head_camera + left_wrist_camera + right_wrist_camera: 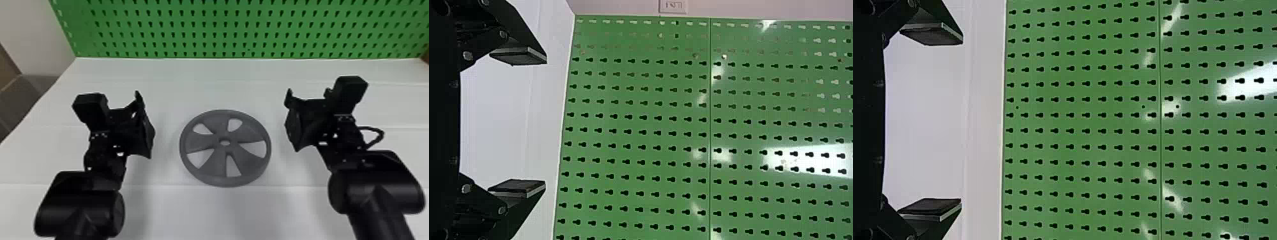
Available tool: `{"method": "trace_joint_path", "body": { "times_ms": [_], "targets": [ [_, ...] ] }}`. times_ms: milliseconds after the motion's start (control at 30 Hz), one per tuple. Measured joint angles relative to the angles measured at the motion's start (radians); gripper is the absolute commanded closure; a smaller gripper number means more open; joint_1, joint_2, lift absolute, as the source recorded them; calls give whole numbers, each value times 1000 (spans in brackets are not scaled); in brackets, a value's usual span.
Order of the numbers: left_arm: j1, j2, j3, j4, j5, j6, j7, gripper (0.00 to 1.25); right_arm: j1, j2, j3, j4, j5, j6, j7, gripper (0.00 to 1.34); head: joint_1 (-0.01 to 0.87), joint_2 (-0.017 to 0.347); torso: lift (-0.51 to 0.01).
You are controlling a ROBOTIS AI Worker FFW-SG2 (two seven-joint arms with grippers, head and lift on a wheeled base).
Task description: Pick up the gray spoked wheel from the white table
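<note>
Far off at 12 o'clock stands the big green board (pixel 223 35) with lots of holes. If an arm swings too far that way, it could bump it.

The white table (pixel 223 210) is flat and looks smooth. A push that is harder on one side could make things slide on it.

The left arm (pixel 79 207) comes in from 7 o'clock and the right arm (pixel 376 191) from 5 o'clock. If they don't go at the same speed, one may shove first and spoil the grab.

The gray spoked wheel (pixel 204 142) lies flat on the table, in between. It could tip and drop if just one side goes up. It is low, so a grab that is too high may miss it.

Near its 10 o'clock is the left gripper (pixel 545 122), and near its 2 o'clock is the right gripper (pixel 961 121). Both are spread wide, hold nothing and don't touch the wheel. Going down too far, they could bang the table.

The loop of cable (pixel 382 134) by the right arm might catch on something if that arm twists.

Smallest of all are the finger pads (pixel 519 187). With just a tiny bit of rim between them, the wheel could slip out.
</note>
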Motion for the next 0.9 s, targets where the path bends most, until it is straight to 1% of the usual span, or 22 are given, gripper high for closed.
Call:
{"method": "trace_joint_path", "body": {
  "times_ms": [533, 667, 900],
  "targets": [
    [0, 0, 0, 0, 0, 1, 0, 371, -8, -2, 3, -4, -2, 28, 0, 144, 782, 57, -97],
    [1, 0, 0, 0, 0, 1, 0, 371, -18, -2, 3, -16, 1, 86, 0, 144, 782, 57, -97],
    [2, 0, 1, 0, 0, 1, 0, 371, -56, -2, 8, -57, 30, 271, 0, 142, 782, 57, -97]
  ]
}}
